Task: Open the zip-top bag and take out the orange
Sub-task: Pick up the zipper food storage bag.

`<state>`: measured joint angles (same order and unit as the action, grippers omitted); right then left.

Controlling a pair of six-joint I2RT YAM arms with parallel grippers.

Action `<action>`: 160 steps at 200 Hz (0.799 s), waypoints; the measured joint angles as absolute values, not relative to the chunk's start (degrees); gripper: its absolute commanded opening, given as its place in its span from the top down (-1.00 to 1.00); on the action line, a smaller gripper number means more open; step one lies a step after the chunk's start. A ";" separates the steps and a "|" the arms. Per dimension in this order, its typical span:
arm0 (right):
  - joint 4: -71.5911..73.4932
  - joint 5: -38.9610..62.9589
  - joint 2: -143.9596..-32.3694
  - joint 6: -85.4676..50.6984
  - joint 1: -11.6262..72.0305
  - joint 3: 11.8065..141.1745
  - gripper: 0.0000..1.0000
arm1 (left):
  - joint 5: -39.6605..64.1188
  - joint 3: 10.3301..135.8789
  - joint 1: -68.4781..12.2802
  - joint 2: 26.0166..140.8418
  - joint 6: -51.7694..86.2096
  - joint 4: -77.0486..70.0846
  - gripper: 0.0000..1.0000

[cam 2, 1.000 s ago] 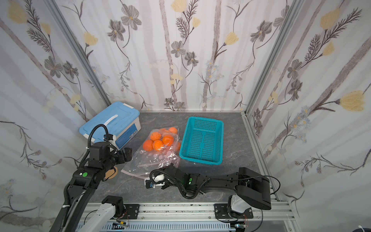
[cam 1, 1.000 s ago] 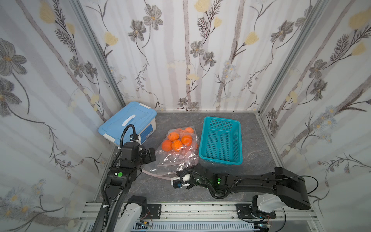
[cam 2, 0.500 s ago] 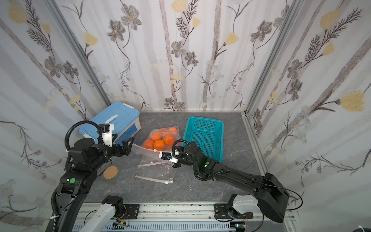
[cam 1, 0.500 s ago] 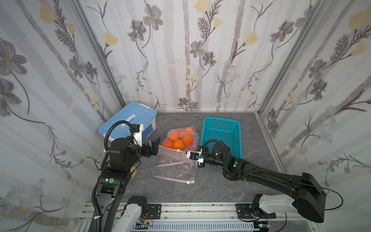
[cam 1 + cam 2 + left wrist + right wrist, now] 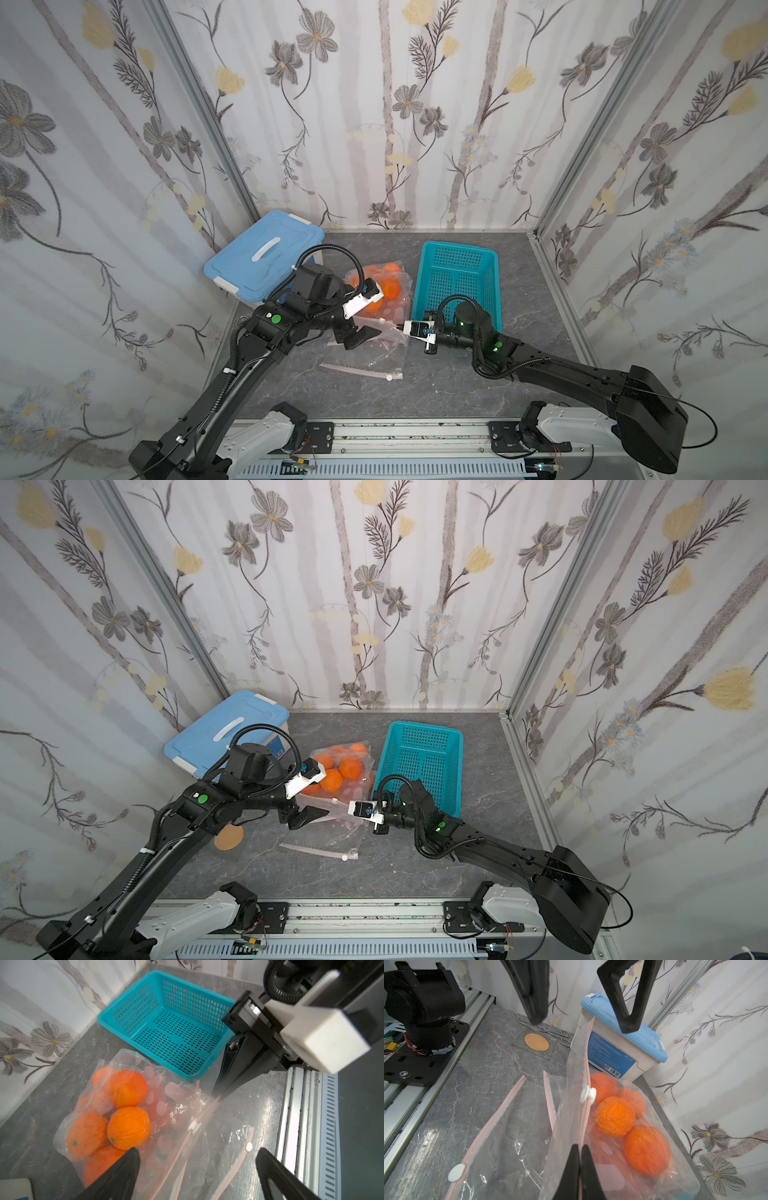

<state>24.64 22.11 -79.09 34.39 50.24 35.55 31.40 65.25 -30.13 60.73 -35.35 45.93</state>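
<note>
The right gripper (image 5: 579,1148) is pinching the pink zip edge of the zip-top bag (image 5: 572,1093). Its two fingers are pressing tight together on that edge and are holding it up off the table (image 5: 477,1076). A white slider (image 5: 588,1094) is sitting on the zip edge a little way past the fingertips. I cannot tell if the zip is open.

The oranges (image 5: 614,1116) are lying inside the bag, just in front of the right gripper and a bit to one side of the lifted edge. They are resting low, down on the table.

The left gripper (image 5: 197,1153) is hanging over the bag, facing the right gripper. Its fingers (image 5: 124,1167) are standing wide apart and are holding nothing. The oranges are lying right under one finger, and the slider is sitting between the two fingers, farther out.

An empty bag (image 5: 508,1136) is lying flat on the table just beside the right gripper's fingers, on the side away from the oranges. A teal basket (image 5: 116,1020) is sitting close beside the right gripper. A blue box (image 5: 650,1047) is standing past the oranges, behind the left gripper.
</note>
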 measured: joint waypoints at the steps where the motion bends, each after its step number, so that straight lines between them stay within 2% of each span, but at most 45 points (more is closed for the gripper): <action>1: 24.69 22.13 -79.11 34.44 50.24 35.55 1.00 | 31.35 65.28 -30.20 60.86 -35.48 46.02 -0.64; 15: 25.06 22.28 -79.55 34.79 50.24 35.55 1.00 | 30.79 65.80 -31.73 63.48 -37.39 47.27 -0.51; 79: 25.43 23.86 -78.94 35.18 50.30 35.11 1.00 | 28.71 62.81 -33.93 65.54 -41.30 45.52 -0.19; 160: 25.45 23.94 -78.54 35.18 50.30 34.81 1.00 | 28.93 61.78 -35.97 66.50 -42.02 42.63 0.44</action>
<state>25.45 23.94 -78.54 35.18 50.30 34.81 28.93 61.78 -35.97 66.50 -42.02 42.63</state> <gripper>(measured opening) 0.048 0.310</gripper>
